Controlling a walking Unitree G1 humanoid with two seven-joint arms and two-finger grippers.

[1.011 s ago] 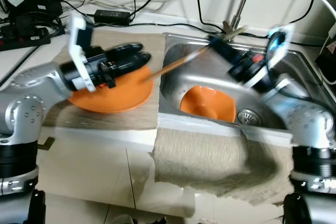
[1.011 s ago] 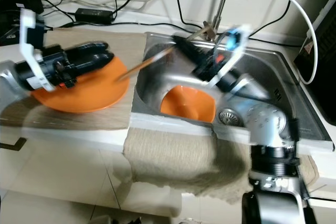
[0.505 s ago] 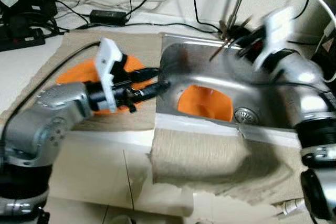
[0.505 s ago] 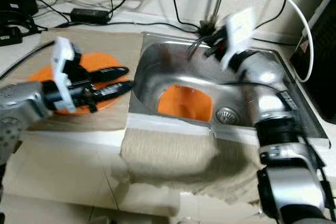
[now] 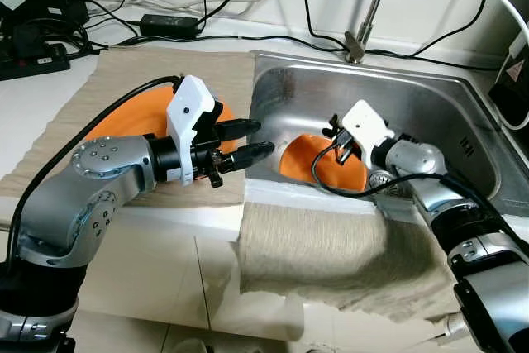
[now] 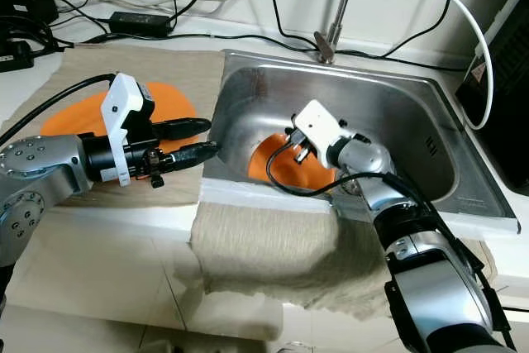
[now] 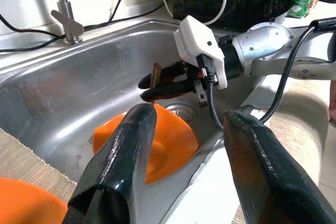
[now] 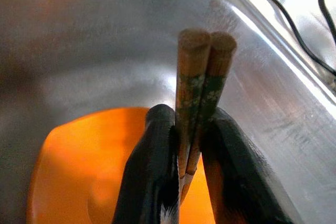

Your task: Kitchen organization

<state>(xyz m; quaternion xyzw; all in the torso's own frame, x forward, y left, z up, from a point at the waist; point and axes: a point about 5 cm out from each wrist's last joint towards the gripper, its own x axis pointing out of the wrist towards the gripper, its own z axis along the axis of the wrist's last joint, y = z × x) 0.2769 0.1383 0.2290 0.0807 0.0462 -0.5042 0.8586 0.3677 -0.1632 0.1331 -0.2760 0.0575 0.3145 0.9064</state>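
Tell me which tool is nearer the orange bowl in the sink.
Right. The right tool, shut on a pair of chopsticks, hangs directly over the orange bowl inside the sink. The left tool, open, is out over the counter mat at the sink's left edge.

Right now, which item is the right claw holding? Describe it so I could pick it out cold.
Start at the steel sink. Inside it, the right claw hangs over an orange bowl beside the drain. Pinched between its black fingers is a pair of wooden chopsticks, brown and slim with a greenish pattern, unlike the round orange dishes around it.
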